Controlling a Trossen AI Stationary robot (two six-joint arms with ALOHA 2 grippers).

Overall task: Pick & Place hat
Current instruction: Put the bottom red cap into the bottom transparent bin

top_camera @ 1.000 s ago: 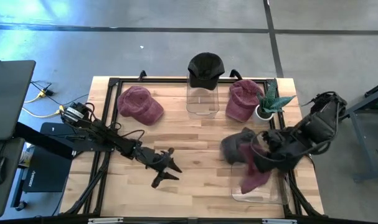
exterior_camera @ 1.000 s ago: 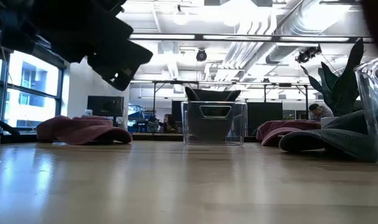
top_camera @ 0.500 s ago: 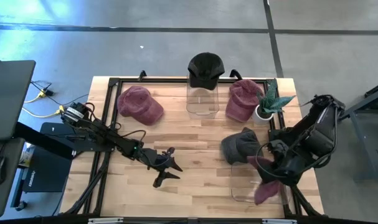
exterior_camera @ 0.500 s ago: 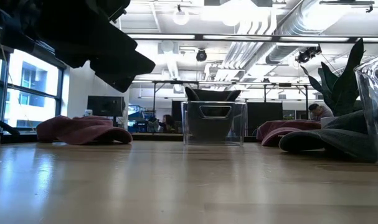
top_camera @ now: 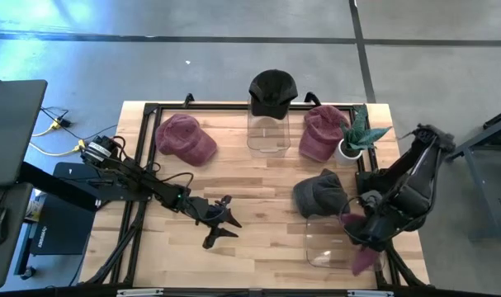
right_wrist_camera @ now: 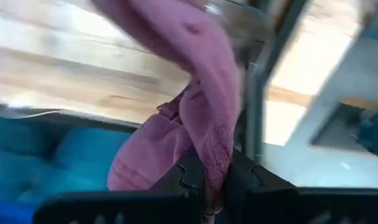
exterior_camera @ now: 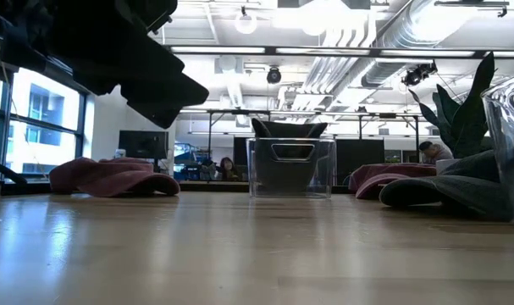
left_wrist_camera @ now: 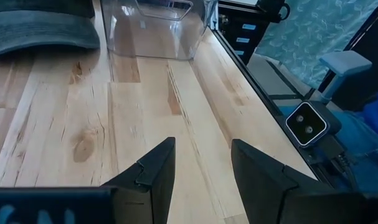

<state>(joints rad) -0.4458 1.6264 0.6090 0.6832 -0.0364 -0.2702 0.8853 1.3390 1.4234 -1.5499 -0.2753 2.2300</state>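
The wooden counter (top_camera: pixel 258 190) carries two clear bins, a grey cap (top_camera: pixel 320 194) and two maroon caps. At its right near corner, the right gripper (top_camera: pixel 367 239) is clamped on a pink hat (top_camera: pixel 364 252), which hangs limp and crumpled beside the near clear bin (top_camera: pixel 328 243), over the counter's edge. The left gripper (top_camera: pixel 221 224) rests mid-counter, fingers (left_wrist_camera: pixel 157 171) apart, holding nothing.

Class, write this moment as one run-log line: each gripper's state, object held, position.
right gripper: shut on maroon hat, by clear bin, table's right edge | left gripper: open, empty, over bare table
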